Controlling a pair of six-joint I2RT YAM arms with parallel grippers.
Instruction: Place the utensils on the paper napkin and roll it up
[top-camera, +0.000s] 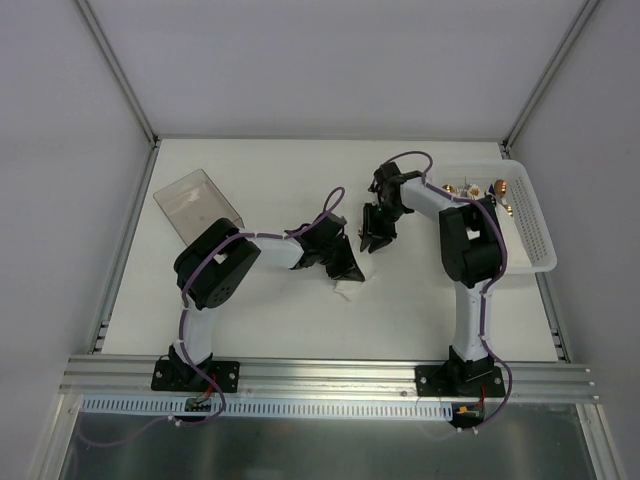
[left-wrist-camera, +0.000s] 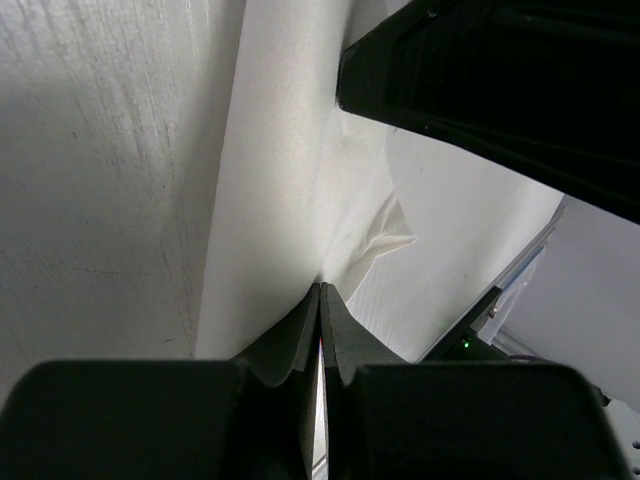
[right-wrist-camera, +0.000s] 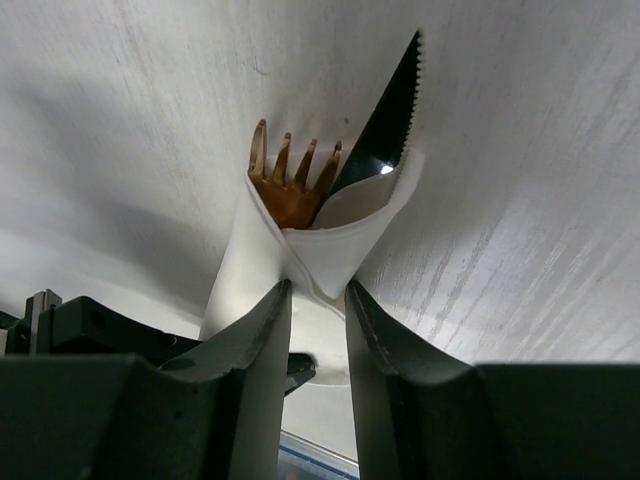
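now | napkin (right-wrist-camera: 262, 262) rolled, fork (right-wrist-camera: 290, 190), knife (right-wrist-camera: 385, 130) poking out | left hand (left-wrist-camera: 320, 296) clamps it, right hand (right-wrist-camera: 318, 300) closing on it

- paper napkin (right-wrist-camera: 300, 262): white matt paper, soft, creased at the folds.
- fork (right-wrist-camera: 290, 190): copper-toned metal, polished.
- knife (right-wrist-camera: 390, 120): dark glossy metal, mirror-like, serrated edge.
- tabletop (right-wrist-camera: 520, 200): white, matt, faintly grained and scuffed.
- right gripper (right-wrist-camera: 316, 300): matt black plastic.
- basket (top-camera: 535, 230): white perforated plastic.
- box (top-camera: 195, 205): clear smooth plastic.
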